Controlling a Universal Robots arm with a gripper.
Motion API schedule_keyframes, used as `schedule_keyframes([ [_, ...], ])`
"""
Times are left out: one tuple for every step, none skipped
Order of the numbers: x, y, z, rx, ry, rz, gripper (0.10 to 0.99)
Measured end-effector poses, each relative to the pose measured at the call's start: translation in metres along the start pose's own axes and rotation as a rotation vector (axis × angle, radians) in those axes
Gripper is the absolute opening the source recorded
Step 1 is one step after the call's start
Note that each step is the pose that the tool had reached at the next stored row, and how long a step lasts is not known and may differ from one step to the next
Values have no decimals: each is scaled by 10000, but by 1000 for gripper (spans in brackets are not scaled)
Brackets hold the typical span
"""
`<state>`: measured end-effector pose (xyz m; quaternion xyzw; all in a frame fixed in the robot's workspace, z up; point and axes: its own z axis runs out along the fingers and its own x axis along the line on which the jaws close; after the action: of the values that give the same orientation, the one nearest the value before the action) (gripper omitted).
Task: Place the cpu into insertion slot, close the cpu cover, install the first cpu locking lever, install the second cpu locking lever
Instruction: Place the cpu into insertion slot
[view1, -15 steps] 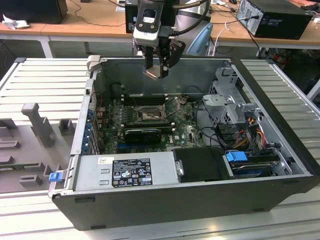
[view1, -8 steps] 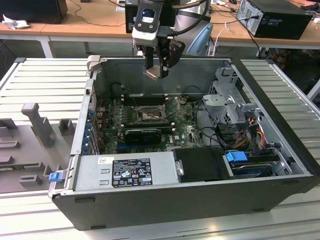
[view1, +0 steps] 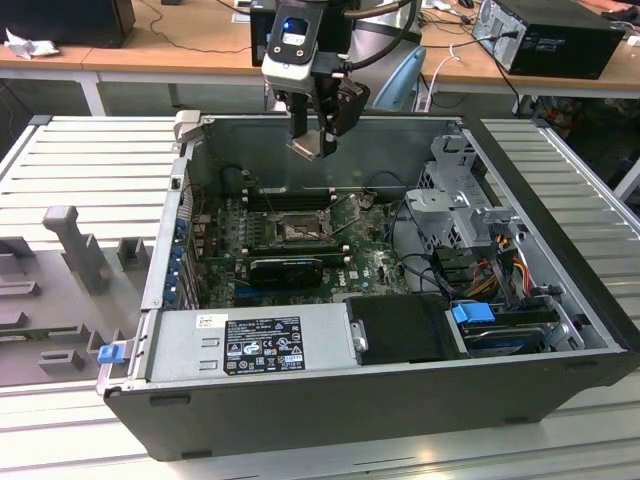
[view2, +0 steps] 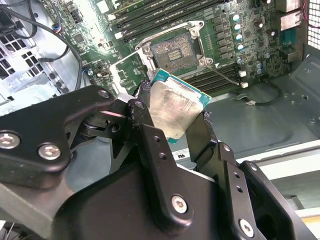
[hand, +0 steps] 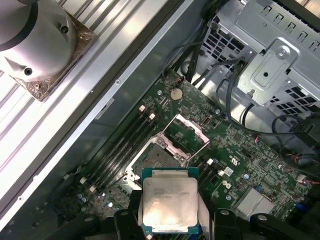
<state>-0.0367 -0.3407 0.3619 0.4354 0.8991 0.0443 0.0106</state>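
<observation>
Above the open case (view1: 400, 400), gripper (view1: 312, 138) points down, jaws clamped on the cpu (hand: 169, 205), which sits tilted. Well below, insertion slot (hand: 161, 156) sits bare, cpu cover (hand: 186, 132) raised — open air between.

one cpu (hand: 169, 205), one gripper (view1: 315, 135), one insertion slot (hand: 159, 156), one cpu cover (hand: 187, 134), one coin cell battery (hand: 175, 93), one green motherboard (hand: 240, 165), one grey power supply (view1: 250, 345), one metal drive cage (hand: 280, 65), one open computer case (view1: 330, 405).
</observation>
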Motion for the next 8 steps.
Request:
schedule_keyframes([
  [0,0,0,-1,-4,42,529],
  [0,0,0,-2,-8,88,529],
  [0,0,0,-2,-12,129,529],
  [0,0,0,-3,-14,159,529],
  [0,0,0,-3,-16,178,529],
  [0,0,0,-4,-20,220,529],
  [0,0,0,-5,-23,256,529],
  [0,0,0,-5,-25,279,529],
])
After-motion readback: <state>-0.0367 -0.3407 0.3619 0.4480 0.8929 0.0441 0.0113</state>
